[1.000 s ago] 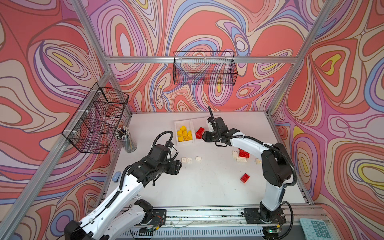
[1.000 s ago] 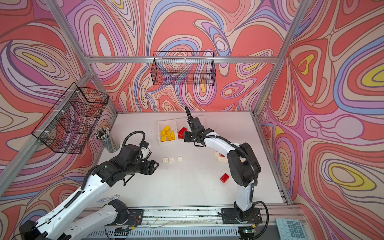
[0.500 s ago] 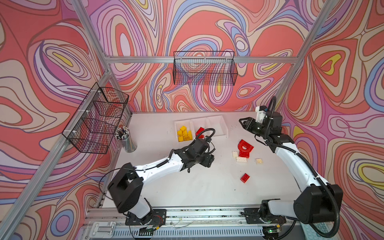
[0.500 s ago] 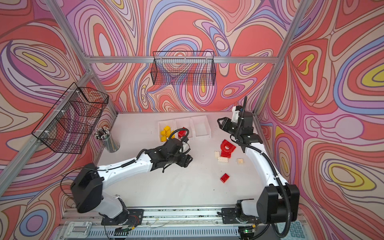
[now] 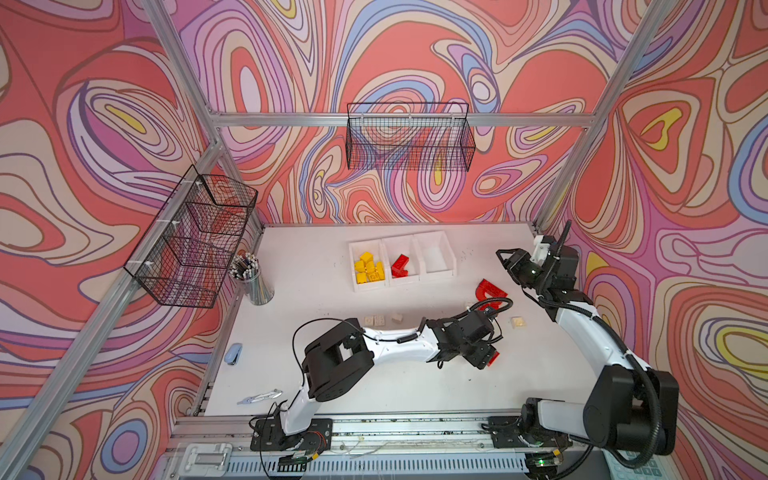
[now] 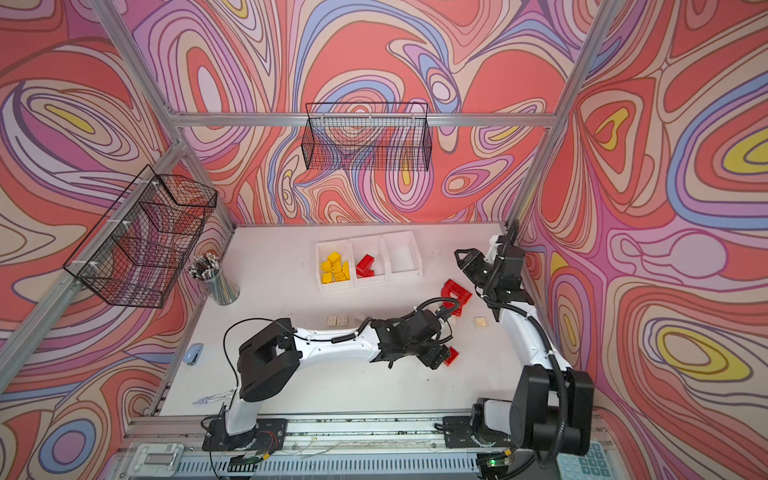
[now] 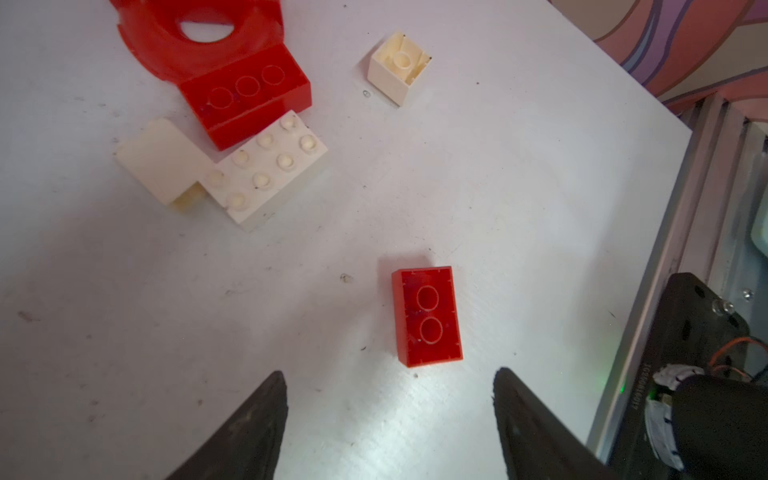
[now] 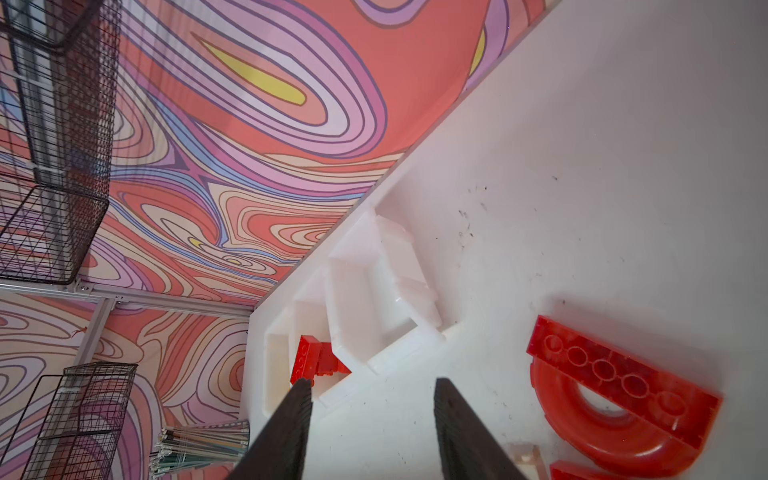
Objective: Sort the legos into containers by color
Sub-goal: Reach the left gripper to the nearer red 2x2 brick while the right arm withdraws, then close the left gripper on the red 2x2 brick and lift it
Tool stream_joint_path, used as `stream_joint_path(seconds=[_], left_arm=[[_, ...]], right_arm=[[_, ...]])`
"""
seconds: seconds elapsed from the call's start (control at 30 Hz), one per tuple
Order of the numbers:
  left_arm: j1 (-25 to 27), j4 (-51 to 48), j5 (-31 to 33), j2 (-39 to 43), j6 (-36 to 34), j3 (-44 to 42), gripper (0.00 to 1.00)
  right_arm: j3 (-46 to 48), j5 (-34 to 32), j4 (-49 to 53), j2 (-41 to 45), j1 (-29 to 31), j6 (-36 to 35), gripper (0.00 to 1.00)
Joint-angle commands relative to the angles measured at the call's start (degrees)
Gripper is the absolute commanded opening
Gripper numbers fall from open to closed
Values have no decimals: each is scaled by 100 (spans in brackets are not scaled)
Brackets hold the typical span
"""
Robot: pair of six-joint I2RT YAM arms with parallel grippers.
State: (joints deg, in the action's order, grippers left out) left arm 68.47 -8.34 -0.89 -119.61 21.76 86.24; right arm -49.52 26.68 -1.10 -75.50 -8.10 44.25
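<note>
The containers (image 5: 436, 277) stand in a row at the back of the table, also seen in the right wrist view as containers (image 8: 374, 299). Yellow legos (image 5: 368, 268) fill the left bin and a red lego (image 5: 400, 266) lies in the middle bin. My left gripper (image 7: 388, 395) is open just short of a small red brick (image 7: 428, 318), which lies flat on the table. A red arch (image 7: 199, 37) with a red brick (image 7: 245, 93) and white legos (image 7: 266, 166) lie beyond it. My right gripper (image 8: 372, 386) is open and empty, raised at the back right as right gripper (image 5: 505, 259).
Loose white legos (image 5: 375, 320) lie mid-table and another white lego (image 5: 517, 322) sits right of the arch. A cup of pencils (image 5: 253, 282) stands at the left. Wire baskets (image 5: 195, 237) hang on the left and back walls. A blue object (image 5: 232, 353) lies near the table's left edge.
My right arm has drawn back from over the bins to the back right, and its jaws have opened. My left arm has reached across to the small red brick on the right.
</note>
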Motion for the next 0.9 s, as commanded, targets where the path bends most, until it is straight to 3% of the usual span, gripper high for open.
stream_joint_path(seconds=[0.0,0.33,0.87], left_arm=[[-55,-243,123,-396,291,347,77],[27,-502,-55,-945,434,772,77],[354,-575,108,-719,454,955,75]], right_arm=[[72,136,-587,-63,-42,305,52],[188,64,-549,-202,-148,79,54],[229,3,-454,-228,-146,-110,54]])
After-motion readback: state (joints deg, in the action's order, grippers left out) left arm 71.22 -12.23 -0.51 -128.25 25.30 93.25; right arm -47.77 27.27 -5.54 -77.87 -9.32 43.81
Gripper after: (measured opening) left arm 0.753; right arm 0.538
